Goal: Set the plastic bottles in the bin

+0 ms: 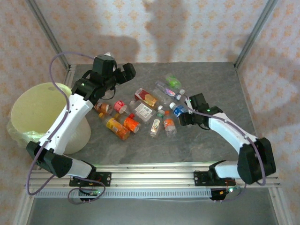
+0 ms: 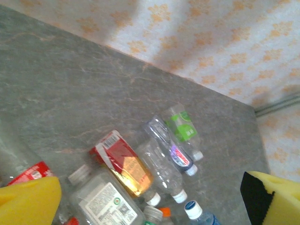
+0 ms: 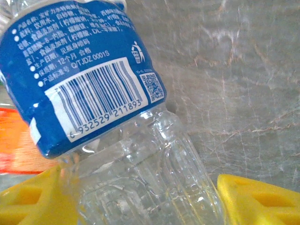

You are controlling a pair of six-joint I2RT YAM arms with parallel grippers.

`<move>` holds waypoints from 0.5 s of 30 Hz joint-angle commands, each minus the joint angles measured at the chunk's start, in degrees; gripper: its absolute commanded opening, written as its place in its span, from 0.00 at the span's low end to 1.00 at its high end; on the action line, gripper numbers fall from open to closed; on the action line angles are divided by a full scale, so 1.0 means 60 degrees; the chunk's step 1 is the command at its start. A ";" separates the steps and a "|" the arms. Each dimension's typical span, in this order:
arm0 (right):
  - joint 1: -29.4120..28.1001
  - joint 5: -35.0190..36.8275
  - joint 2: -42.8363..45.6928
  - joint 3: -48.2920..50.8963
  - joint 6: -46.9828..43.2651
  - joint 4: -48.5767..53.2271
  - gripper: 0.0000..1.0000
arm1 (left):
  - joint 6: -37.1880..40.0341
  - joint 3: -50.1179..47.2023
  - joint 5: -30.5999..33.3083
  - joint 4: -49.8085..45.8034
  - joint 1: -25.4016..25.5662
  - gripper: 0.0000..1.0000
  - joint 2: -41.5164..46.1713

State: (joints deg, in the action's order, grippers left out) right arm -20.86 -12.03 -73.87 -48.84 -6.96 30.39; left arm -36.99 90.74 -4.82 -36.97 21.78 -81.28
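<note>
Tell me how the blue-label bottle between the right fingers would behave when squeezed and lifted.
The blue-label bottle seems empty and clear, so it is probably light. Its thin ribbed wall may dent under the fingers. Being round and lying on the smooth table, it could roll away if nudged.

The whole surface (image 1: 211,79) was viewed from high above its near edge. The plastic bottles (image 2: 124,164) were seen obliquely from the left wrist, a cluster shared with the overhead view. One blue-labelled bottle (image 3: 84,70) was caught very close from the right wrist.
</note>
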 commanded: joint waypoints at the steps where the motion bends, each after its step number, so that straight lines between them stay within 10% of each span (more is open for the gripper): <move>1: -0.0066 -0.0861 0.0847 -0.0193 0.0135 -0.0497 0.57 | 0.0260 -0.0401 -0.1216 0.0918 0.0168 1.00 -0.0138; 15: -0.0061 -0.3735 0.1188 0.0632 0.2577 -0.6120 0.56 | -0.0338 -0.2298 -0.4011 0.4730 0.1644 1.00 -0.1135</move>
State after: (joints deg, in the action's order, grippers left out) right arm -20.86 -29.67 -67.22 -45.50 5.13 3.14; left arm -36.69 79.11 -23.05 -18.61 30.63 -86.61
